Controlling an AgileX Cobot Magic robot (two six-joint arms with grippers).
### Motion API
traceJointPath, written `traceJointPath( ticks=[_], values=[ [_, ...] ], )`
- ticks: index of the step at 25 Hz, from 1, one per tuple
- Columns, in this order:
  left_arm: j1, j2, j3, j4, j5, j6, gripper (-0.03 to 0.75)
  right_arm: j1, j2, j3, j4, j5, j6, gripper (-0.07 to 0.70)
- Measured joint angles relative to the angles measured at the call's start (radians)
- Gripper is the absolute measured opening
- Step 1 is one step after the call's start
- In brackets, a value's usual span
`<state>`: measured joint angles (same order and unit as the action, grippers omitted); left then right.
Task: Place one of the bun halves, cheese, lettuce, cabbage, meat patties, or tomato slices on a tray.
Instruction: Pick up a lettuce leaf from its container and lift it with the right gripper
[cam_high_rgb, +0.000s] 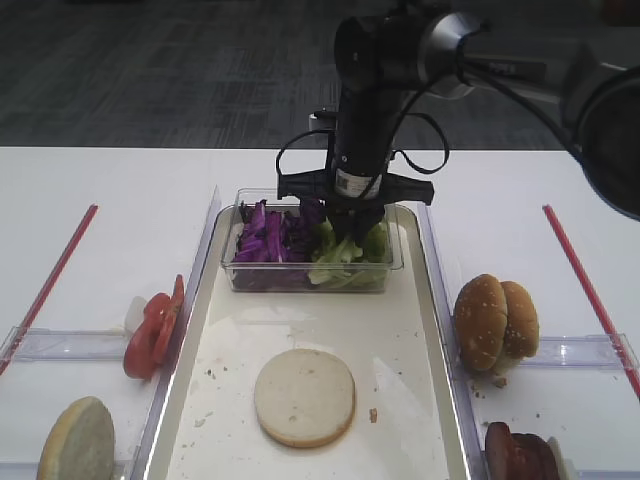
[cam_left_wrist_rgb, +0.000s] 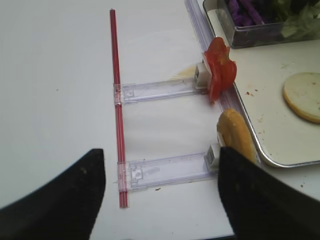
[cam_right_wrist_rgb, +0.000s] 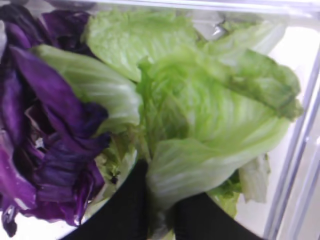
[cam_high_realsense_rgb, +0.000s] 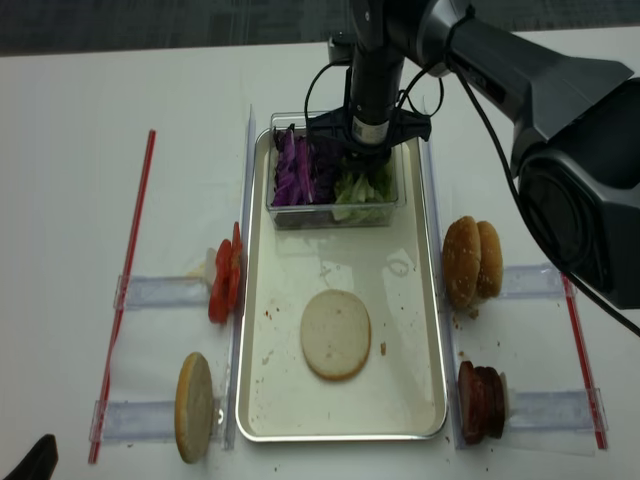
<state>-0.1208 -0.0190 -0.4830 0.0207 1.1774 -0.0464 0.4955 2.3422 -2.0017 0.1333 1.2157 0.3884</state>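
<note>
In the clear tub (cam_high_rgb: 300, 275), ruffled pale-green lettuce (cam_right_wrist_rgb: 200, 105) beside purple cabbage (cam_right_wrist_rgb: 45, 130), right gripper (cam_right_wrist_rgb: 157, 200) pinching a leaf.

Black arm (cam_high_rgb: 372, 90), silver joint, black cables

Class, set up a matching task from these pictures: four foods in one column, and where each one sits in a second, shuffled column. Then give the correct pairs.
Column 1:
1. lettuce
2. flat bun half
3. tomato slices
4. sesame buns

Column 2:
A. standing on edge, left of the tray
B. lying flat on the tray
C. in the clear tub, beside the cabbage
D. standing on edge, right of the tray

Pairs: 1-C, 2-B, 3-A, 4-D
</note>
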Motion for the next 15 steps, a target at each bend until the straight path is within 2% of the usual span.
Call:
traceJointPath(
  ticks=[15],
  values=[
    [0.0, 0.0, 0.0, 0.0, 0.0, 0.0, 0.456, 0.0, -0.045, 0.0, -0.01, 0.007, -0.011, 0.115]
  ],
)
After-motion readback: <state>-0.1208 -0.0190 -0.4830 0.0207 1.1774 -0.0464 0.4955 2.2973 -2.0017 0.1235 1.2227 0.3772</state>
